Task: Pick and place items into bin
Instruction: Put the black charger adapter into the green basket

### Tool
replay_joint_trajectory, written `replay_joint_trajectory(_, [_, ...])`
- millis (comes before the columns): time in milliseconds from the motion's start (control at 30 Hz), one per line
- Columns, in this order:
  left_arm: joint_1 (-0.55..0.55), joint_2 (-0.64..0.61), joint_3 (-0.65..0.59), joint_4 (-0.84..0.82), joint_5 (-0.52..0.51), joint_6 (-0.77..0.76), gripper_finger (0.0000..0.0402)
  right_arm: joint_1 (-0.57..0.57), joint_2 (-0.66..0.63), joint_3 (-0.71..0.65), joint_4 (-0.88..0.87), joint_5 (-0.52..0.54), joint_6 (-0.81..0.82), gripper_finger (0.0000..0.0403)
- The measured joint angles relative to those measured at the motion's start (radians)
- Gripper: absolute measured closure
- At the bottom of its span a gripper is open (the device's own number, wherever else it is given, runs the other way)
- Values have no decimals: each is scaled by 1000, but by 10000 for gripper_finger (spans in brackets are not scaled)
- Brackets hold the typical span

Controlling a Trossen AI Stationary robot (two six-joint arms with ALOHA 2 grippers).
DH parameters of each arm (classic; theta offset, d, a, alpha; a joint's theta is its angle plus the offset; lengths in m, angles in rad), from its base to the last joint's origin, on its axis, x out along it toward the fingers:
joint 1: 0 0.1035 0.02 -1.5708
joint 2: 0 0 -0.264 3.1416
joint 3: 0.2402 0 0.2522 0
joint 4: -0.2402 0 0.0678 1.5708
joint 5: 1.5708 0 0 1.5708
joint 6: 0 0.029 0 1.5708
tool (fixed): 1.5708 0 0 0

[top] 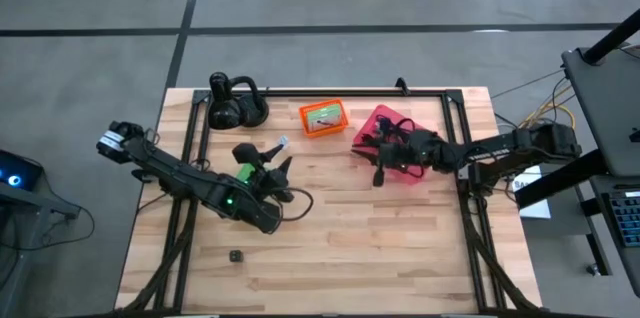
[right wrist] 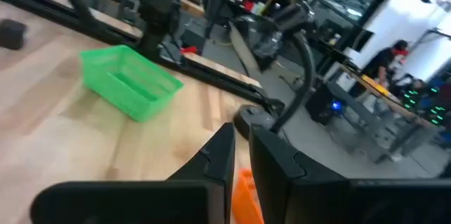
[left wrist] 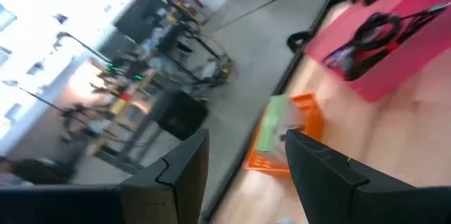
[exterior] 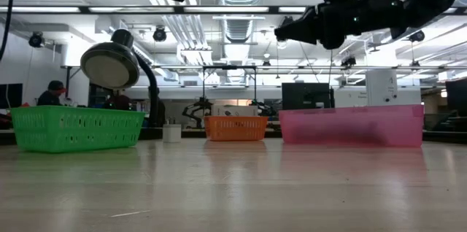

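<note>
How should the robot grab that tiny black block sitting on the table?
Pinch the tiny black block across two opposite sides, coming straight down from above. It is low and lies alone on the bare table. The left end effector looks nearer.

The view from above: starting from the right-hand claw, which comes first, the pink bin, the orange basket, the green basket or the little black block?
Counting from the right gripper:
1. Pink bin, right under the arm.
2. Orange basket, at the back middle.
3. Green basket, left of centre, beneath the left arm.
4. Little black block, alone near the front left.
</note>
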Motion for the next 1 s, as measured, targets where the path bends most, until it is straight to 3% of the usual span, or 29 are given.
replay_joint_trajectory(133, [6,-21,-2,2,158,-23,228,-27,0,-7,-13,-4,-3,374])
replay_joint_trajectory(367, [37,-50,-3,54,331,0,228,-58,0,-7,-11,-4,-1,374])
replay_joint_trajectory(533, [70,-56,-32,183,643,247,228,-76,0,-7,-11,-2,0,374])
replay_joint_trajectory(600, [76,-52,-33,230,719,316,228,-84,0,-7,-12,-4,1,374])
replay_joint_trajectory(1000, [84,-52,-26,297,695,532,228,-121,0,-17,-12,-3,4,374])
